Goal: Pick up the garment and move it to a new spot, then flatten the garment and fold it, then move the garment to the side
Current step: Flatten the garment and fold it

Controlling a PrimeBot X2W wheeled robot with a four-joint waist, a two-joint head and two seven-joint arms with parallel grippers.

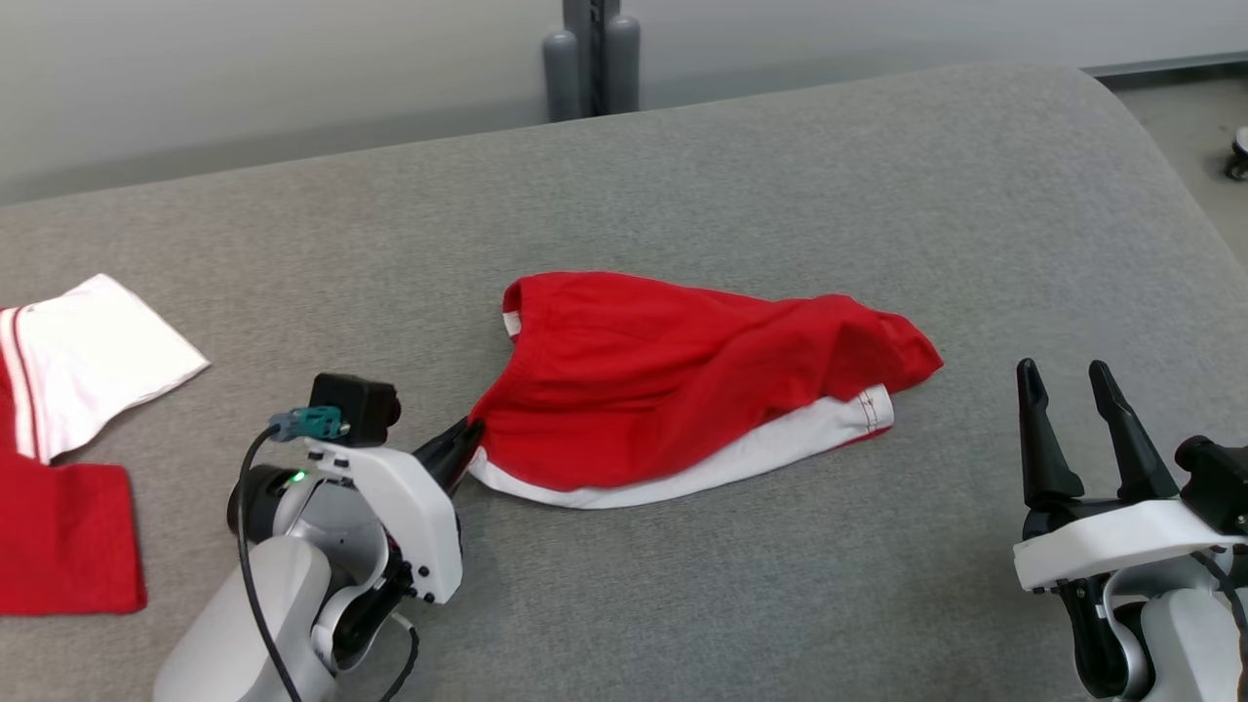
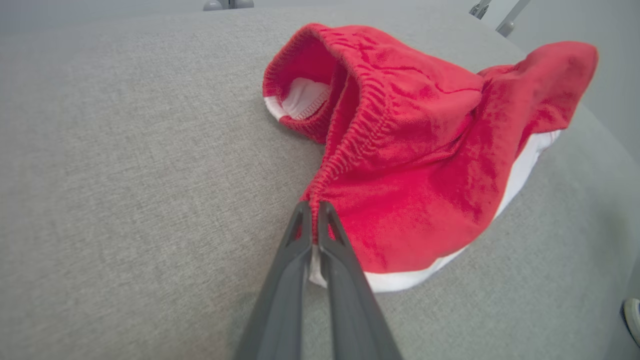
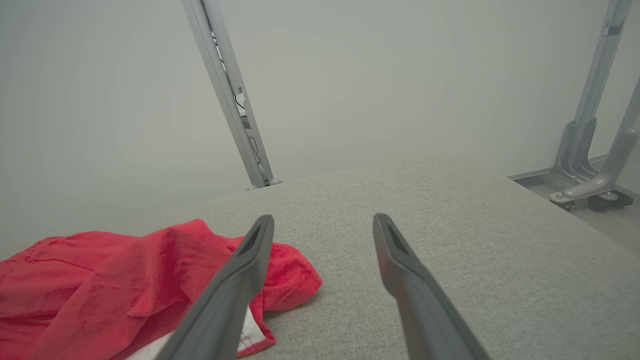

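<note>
Garment (image 1: 682, 380) lies crumpled in the middle of my head view, a red pair of shorts with a white band along its lower edge and a small white tab at its upper left corner. In my left wrist view the garment (image 2: 425, 165) fills the upper right of the frame. I can see its gathered elastic waistband running down toward the fingers, and white lining shows inside the open end at the top. In the right wrist view the garment (image 3: 100, 280) sits at the lower left, rumpled, with a bit of white hem under it.

My left gripper (image 1: 468, 434) is at the garment's lower left corner. In its own view the left gripper (image 2: 314, 205) has its 2 fingers pressed together, pinching the waistband edge. My right gripper (image 1: 1063, 375) waits at the lower right of the head view, apart from the cloth. Its own camera shows the right gripper (image 3: 324, 220) with its fingers spread wide over bare fabric.

Everything rests on a grey woven surface (image 1: 780, 195). A second red and white cloth (image 1: 88, 361) lies flat at the left edge. Behind the surface are a pale wall and a grey metal post (image 1: 590, 58), and a metal frame leg (image 3: 585, 150) stands at the far right.
</note>
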